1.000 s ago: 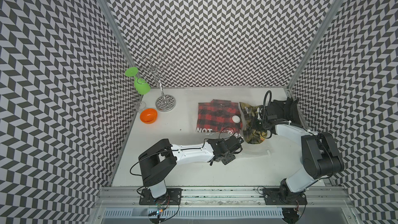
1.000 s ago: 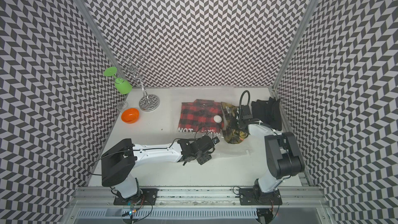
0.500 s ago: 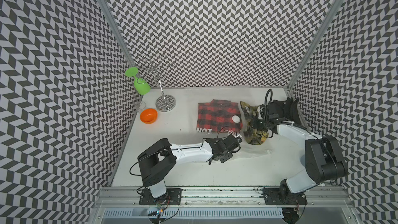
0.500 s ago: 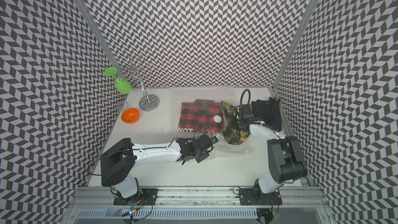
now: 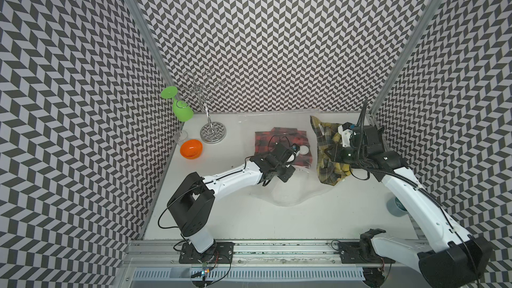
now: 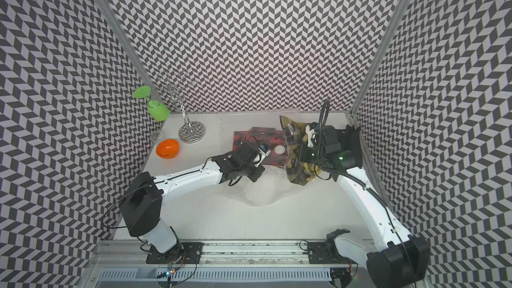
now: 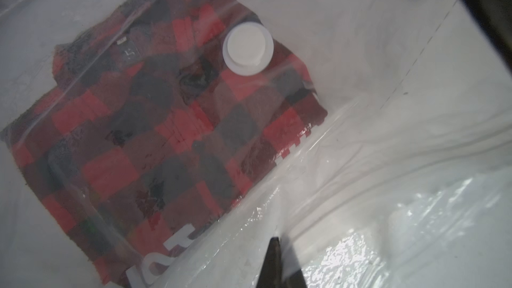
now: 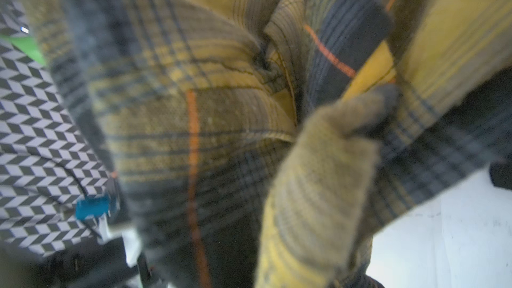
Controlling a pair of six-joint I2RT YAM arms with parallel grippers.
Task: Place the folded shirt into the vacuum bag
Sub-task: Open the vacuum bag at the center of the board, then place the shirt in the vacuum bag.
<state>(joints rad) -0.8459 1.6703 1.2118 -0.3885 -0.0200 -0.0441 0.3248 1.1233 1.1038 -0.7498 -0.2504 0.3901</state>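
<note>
The left end effector [image 7: 278,256] is seen pressed together at the near part of the vacuum bag [image 5: 288,193]. Creases in the plastic run up to its tip, so the top film is judged to be pinched there. The bag is spread on the desk [image 5: 277,225], from the far wall toward the middle. A red checked shirt [image 7: 155,123] is already lodged inside, under the white valve cap [image 7: 248,48].

Over on the right, the yellow plaid shirt [image 5: 328,169] is held up off the desk by the right end effector [image 5: 333,153], which is clamped into a bunch of the cloth. The shirt hangs just beside the bag's right edge with its lowest corner down at the plastic, though contact cannot be made out.

Now, the trouble ahead. The film is thin and slick, so it could be lost from the pinch once it is lifted, and the mouth would fall flat. The shirt is gripped at one bunch only and droops loosely, so a trailing fold could be caught on the mouth's rim. The light bag could then be shoved along the desk instead of being filled. The two arms are set close together here, so a knock between them has to be reckoned with. Room inside is also partly taken by the red shirt.
</note>
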